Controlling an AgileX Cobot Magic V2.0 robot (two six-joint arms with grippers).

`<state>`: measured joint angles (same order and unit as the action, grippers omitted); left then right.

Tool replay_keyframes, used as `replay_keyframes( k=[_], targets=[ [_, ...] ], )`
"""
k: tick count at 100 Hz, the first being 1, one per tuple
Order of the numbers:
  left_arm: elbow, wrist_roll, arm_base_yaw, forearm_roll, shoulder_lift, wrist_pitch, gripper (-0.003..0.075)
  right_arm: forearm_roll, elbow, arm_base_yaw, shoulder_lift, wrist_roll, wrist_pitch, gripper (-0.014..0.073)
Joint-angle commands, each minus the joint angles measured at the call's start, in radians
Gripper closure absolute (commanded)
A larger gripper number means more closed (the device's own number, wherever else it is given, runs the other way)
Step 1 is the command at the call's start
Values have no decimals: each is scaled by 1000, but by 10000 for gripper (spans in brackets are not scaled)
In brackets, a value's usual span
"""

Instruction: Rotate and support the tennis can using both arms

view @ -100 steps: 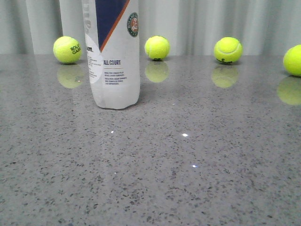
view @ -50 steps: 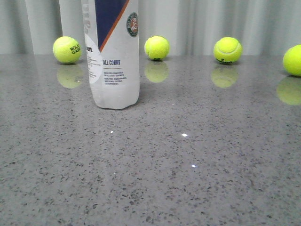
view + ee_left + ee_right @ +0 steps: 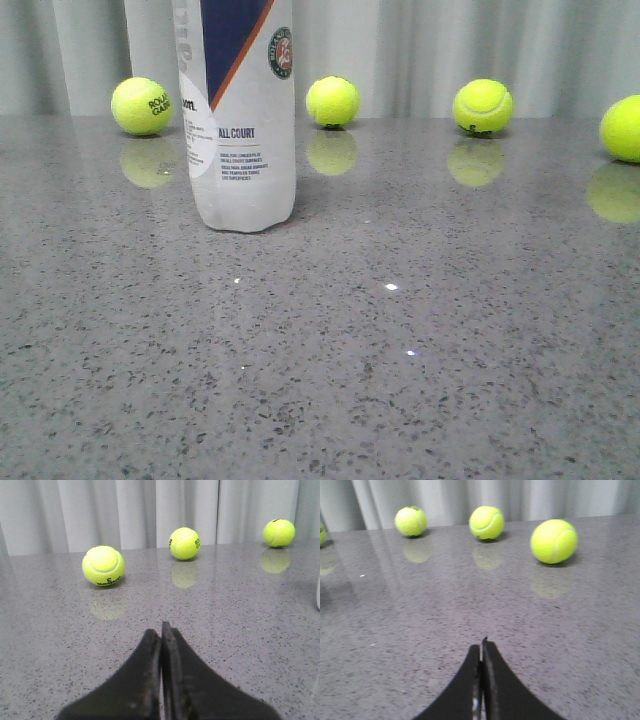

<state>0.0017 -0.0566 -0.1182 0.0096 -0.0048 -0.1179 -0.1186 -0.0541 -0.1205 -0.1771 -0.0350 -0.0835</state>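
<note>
- The can [image 3: 237, 120] is standing upright on the grey speckled tabletop [image 3: 420, 340], left of centre in the front view, with its top running out of the frame.
- Its navy panel, orange stripe, round badge and "ALL COURT" text are facing the front camera.
- Nothing is touching the can in the front view, and neither arm is showing there.
- Four balls are sitting along the far edge of the tabletop before a pale curtain [image 3: 430, 50]: one [image 3: 141, 105] just left of the can and behind it, one [image 3: 332, 101] just right of it, another [image 3: 482, 106] further right, and the last [image 3: 622, 128] lying nearer the camera at the right edge.
- Each ball is throwing a reflection on the glossy tabletop.
- The left end effector [image 3: 161, 630] is showing its two black fingers pressed together, pinching nothing, hovering low over bare tabletop.
- Three balls are lying well ahead of it in the left wrist view, and a white sliver at that picture's edge [image 3: 318, 591] may be the can, though I cannot tell.
- The right end effector [image 3: 481, 647] is likewise holding its fingers pressed together with nothing between them, over bare tabletop.
- Four balls are lying well beyond it in the right wrist view, the image being slightly blurred.
</note>
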Motion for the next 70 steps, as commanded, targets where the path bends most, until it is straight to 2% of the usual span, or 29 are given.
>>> replay_keyframes(
  k=[1,23,70],
  targets=[
    [45,8,-1,-10,-34,76,738,16,19,41,47,11,112,654],
    [45,8,-1,-10,-34,76,738,56,83,120,208,6,83,654],
    [45,8,-1,-10,-34,76,738,119,83,139,205,-22,115,654]
  ],
)
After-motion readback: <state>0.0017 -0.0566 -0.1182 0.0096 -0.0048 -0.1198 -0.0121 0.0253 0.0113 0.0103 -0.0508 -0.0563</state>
